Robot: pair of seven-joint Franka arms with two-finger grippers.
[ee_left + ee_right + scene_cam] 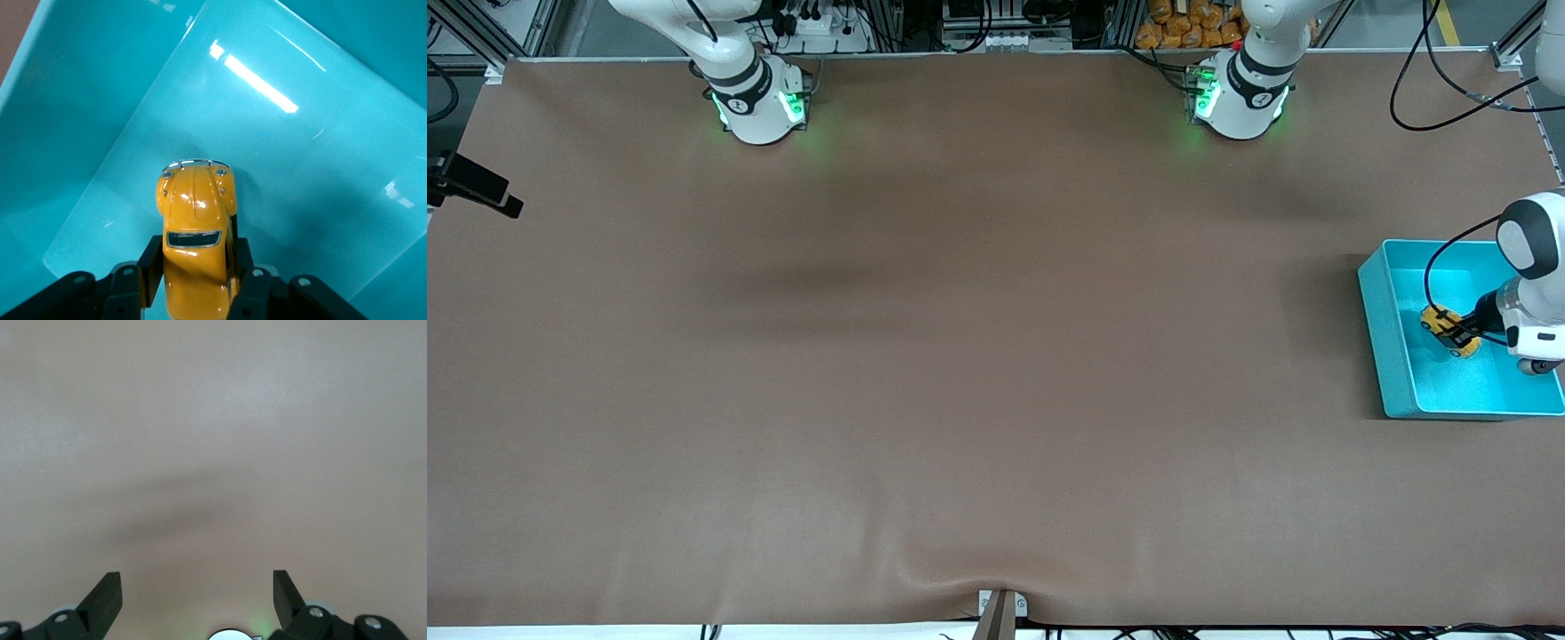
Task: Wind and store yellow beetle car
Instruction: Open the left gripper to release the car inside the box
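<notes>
Left wrist view: my left gripper (198,283) pinches the yellow beetle car (197,233) between its fingers (148,267), inside the turquoise bin (1392,351) at the left arm's end of the table (960,356). My right gripper (197,587) waits, fingers spread, over bare tabletop.

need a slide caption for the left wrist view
Left gripper holds the yellow beetle car inside the turquoise bin.

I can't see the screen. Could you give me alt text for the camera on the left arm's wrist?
The left gripper is shut on a small yellow beetle car, holding it by its sides inside a turquoise bin. The bin's glossy floor fills the picture and nothing else lies in it.
</notes>
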